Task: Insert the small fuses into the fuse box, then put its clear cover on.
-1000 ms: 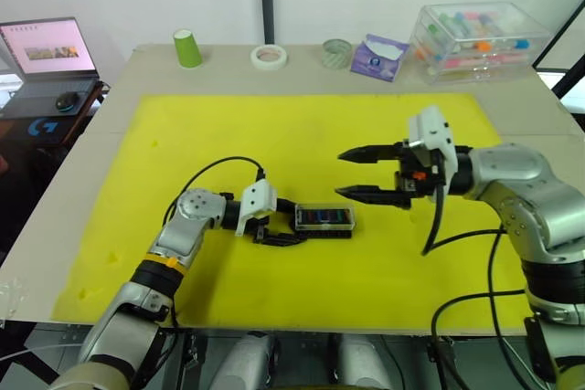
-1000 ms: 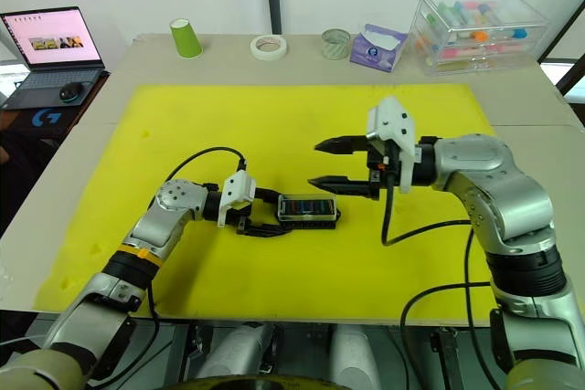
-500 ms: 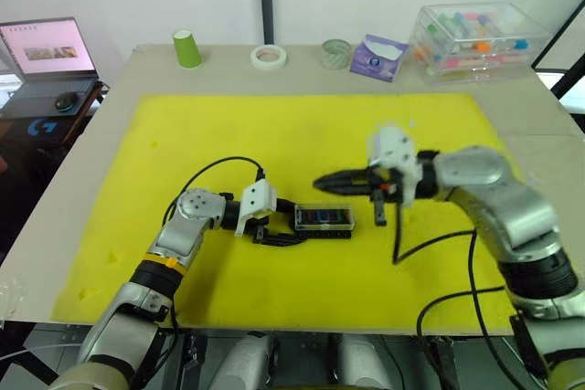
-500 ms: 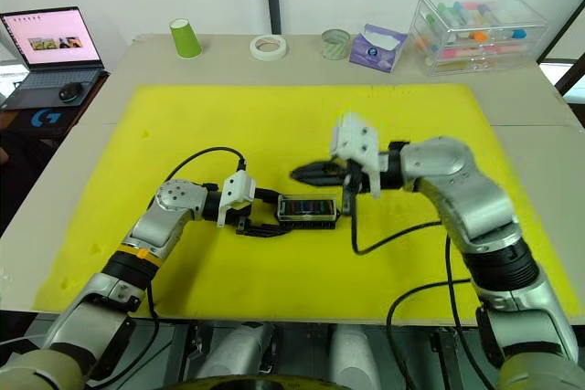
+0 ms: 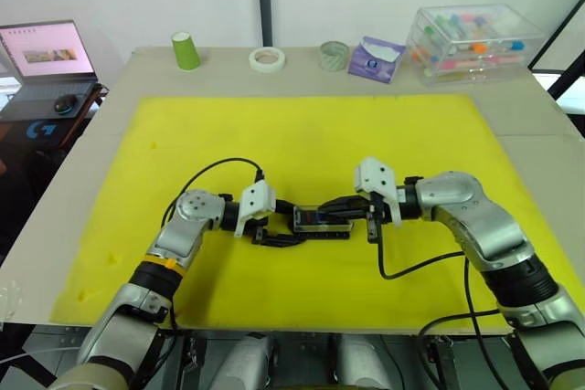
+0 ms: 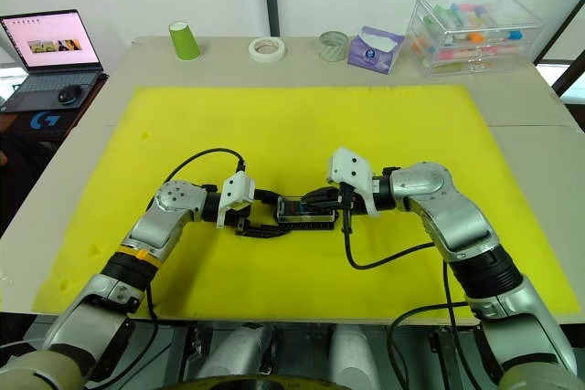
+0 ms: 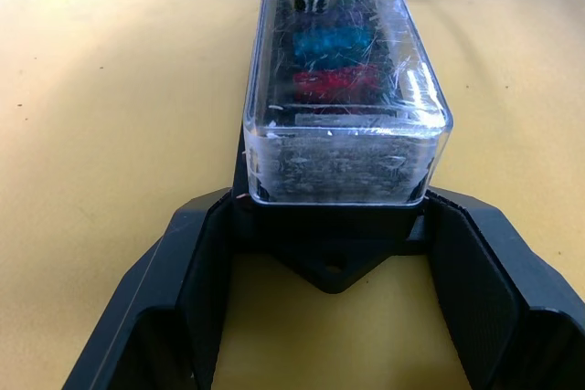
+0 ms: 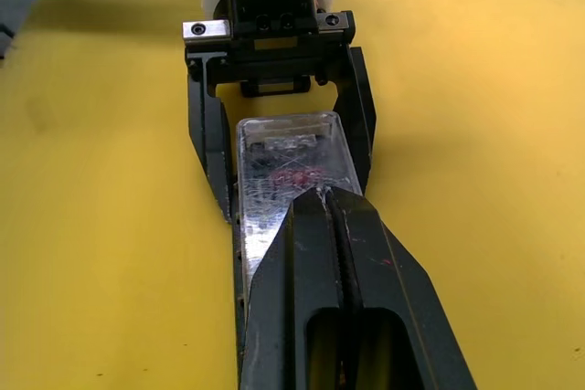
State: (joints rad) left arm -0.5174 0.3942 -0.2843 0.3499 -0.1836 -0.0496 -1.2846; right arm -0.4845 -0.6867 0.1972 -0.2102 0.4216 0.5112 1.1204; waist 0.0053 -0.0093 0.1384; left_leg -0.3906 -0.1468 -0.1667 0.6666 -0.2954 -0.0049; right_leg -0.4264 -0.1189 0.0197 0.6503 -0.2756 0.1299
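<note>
The two head cameras look forward and down from above both arms. Each wrist camera looks along its own fingers, very close, from opposite ends of the fuse box (image 7: 340, 180), which all views share.

The left gripper (image 6: 265, 216) lies low, its arm reaching inward, jaws spread to either side of the fuse box (image 6: 306, 215) end. The right gripper (image 6: 315, 198) comes in from the opposite end, jaws pressed together, tips resting on the clear cover (image 7: 343, 70) atop that box.
</note>
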